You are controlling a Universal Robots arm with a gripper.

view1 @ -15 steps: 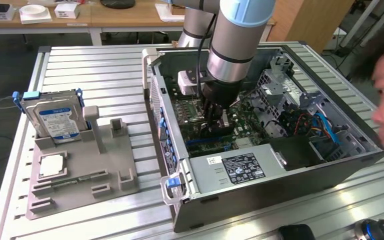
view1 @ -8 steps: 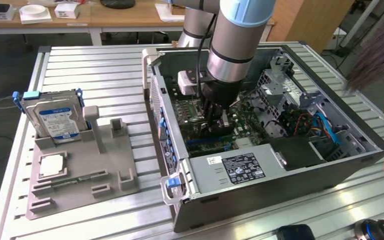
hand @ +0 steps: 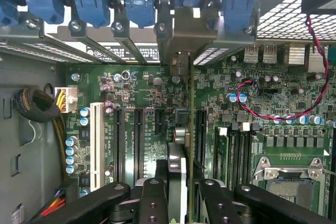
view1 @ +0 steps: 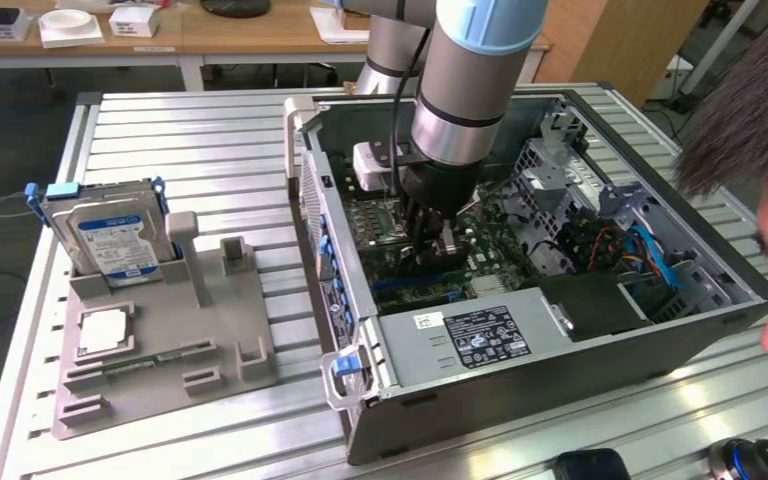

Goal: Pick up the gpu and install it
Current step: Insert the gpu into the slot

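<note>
Inside the open grey metal computer case (view1: 531,370), black end effector (hand: 178,182) pinches thin black gpu (hand: 177,166) edge-on above green motherboard (hand: 152,93); install step, needs slot alignment.

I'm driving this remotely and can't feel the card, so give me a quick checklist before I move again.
1. Pincer shut on the gpu: ok.
2. Gpu held edge-on, upright over the motherboard: ok.
3. Card lined up with a black expansion slot: cannot tell.
4. Metal end meets the rear bracket opening: cannot tell.
5. Red and black cable lies apart from the card: ok.
6. Hard drive stands in its grey holder outside the case: ok.
</note>
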